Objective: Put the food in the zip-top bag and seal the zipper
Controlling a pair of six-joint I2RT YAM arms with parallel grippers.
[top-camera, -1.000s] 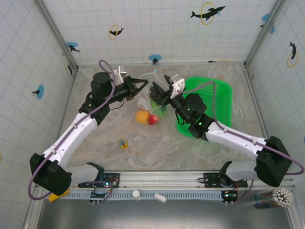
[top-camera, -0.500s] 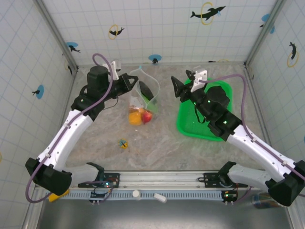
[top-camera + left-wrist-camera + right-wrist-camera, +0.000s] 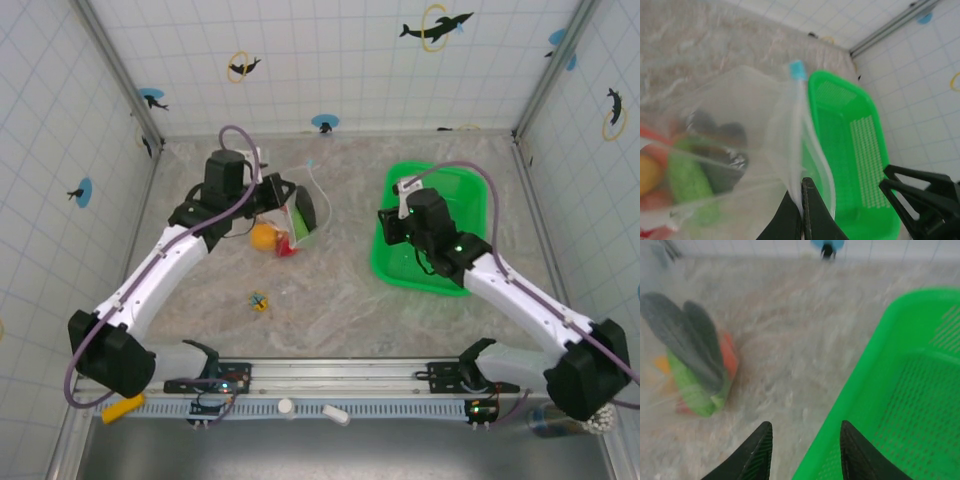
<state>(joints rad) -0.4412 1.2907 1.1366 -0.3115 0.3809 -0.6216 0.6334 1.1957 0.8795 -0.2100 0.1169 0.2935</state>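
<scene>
The zip-top bag (image 3: 308, 203) hangs floppy from my left gripper (image 3: 284, 193), its lower part resting on the table. In the left wrist view my left gripper (image 3: 801, 184) is shut on the zipper (image 3: 797, 107) strip, below the light blue tab (image 3: 798, 70). The food (image 3: 265, 238) lies inside the bag: orange, red and green pieces, with a light green one (image 3: 687, 181) beside dark ones. My right gripper (image 3: 384, 227) stands well to the right of the bag. It is open and empty, its jaws (image 3: 805, 434) either side of the basket's left rim.
A bright green plastic basket (image 3: 462, 190) sits at the right, under my right arm. A tiny yellow-blue trinket (image 3: 259, 300) lies on the table in front of the bag. Tiled walls close in the back and both sides.
My right gripper has let go of the bag, drawn back right to the basket's rim, and its jaws have narrowed. My left gripper still holds the bag, which has shifted left and sagged.
</scene>
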